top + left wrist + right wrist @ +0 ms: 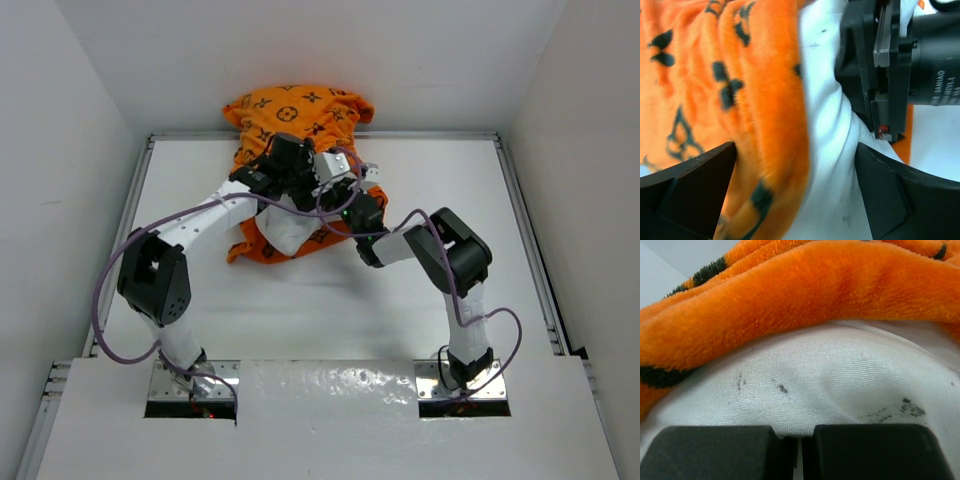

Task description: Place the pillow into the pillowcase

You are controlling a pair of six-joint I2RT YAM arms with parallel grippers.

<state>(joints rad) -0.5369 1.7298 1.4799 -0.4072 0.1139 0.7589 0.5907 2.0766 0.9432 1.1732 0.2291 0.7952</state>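
The orange pillowcase [295,110] with dark motifs lies bunched at the table's far edge, against the back wall. The white pillow [285,232] is partly inside it, and its near end sticks out toward me. My left gripper [795,190] is open wide. Its jaws straddle the pillowcase's [715,90] rim and the pillow [825,150] without closing on either. My right gripper [799,445] is shut, with a small pucker of the speckled pillow [815,380] cloth pinched between its tips, just under the pillowcase's [805,295] edge. Both grippers, left [285,165] and right [352,212], meet at the pillowcase's mouth.
The white table [420,300] is boxed in by walls at the left, right and back, with metal rails along its sides. Purple cables [110,280] loop beside both arms. The right arm's wrist [935,65] sits close to my left gripper.
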